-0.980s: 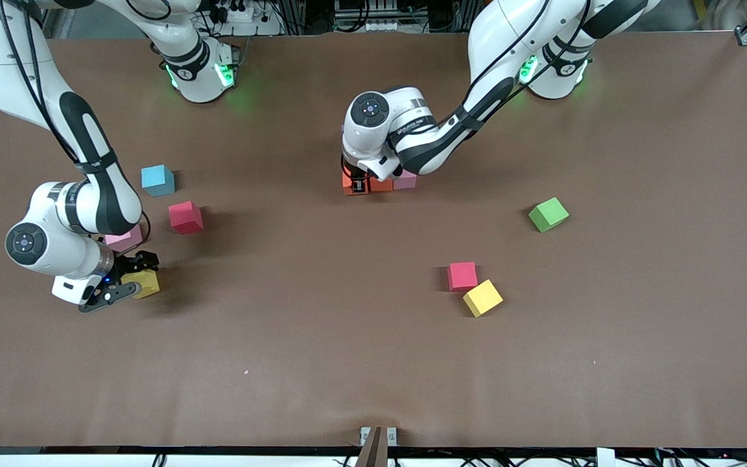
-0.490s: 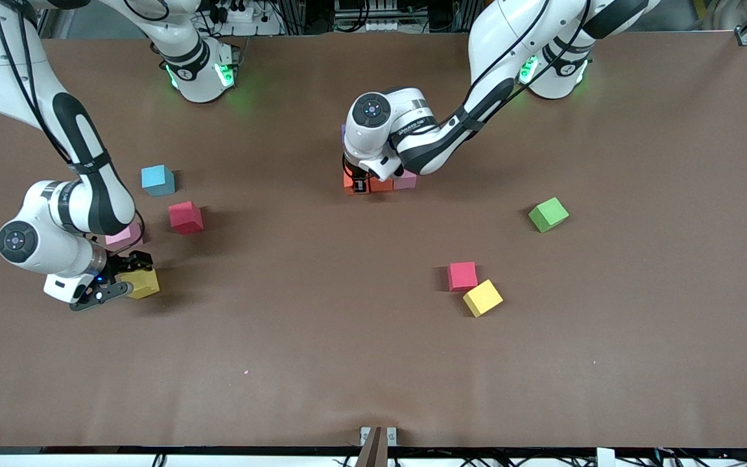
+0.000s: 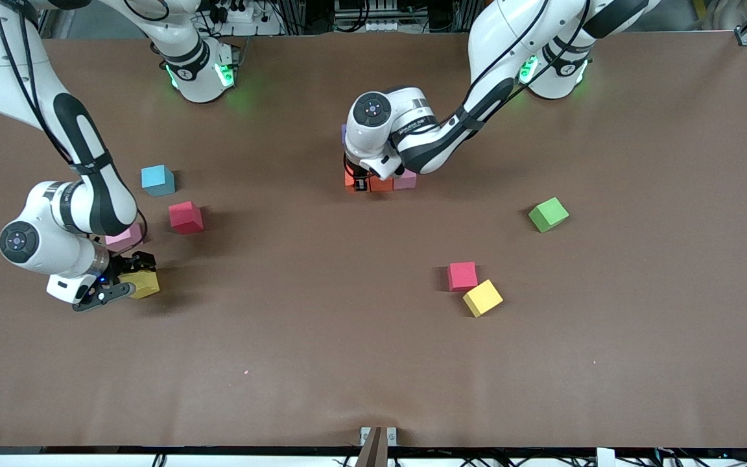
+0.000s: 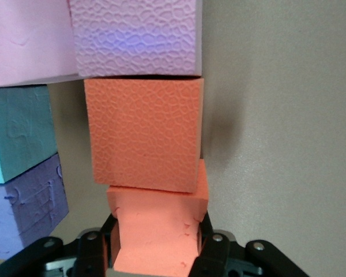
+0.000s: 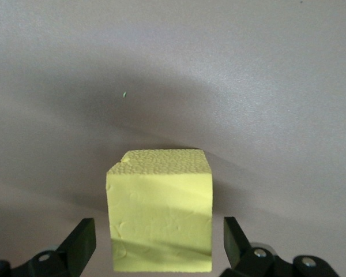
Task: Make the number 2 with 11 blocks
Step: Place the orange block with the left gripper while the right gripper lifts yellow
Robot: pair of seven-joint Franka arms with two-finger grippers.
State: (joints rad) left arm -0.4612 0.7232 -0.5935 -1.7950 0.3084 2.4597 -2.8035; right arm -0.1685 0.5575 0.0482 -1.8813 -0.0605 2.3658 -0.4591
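My left gripper (image 3: 360, 183) is shut on an orange block (image 4: 158, 228) and holds it low at the end of a row. That row runs on through a second orange block (image 4: 143, 135) to a pink block (image 3: 406, 180). A sky-blue block (image 4: 17, 133) and a purple block (image 4: 23, 208) lie beside the row, and my left wrist hides most of this group in the front view. My right gripper (image 3: 122, 283) is open at the right arm's end of the table. Its fingers (image 5: 81, 242) straddle a yellow block (image 5: 160, 210) with a gap on each side.
Loose near my right gripper are a pink block (image 3: 124, 237), a red block (image 3: 185, 216) and a sky-blue block (image 3: 157, 179). Toward the left arm's end lie a red block (image 3: 462, 275), a yellow block (image 3: 482, 298) touching it, and a green cube (image 3: 548, 214).
My right gripper has shifted slightly toward its end of the table while staying around the yellow block. My left gripper has barely moved with the orange block.
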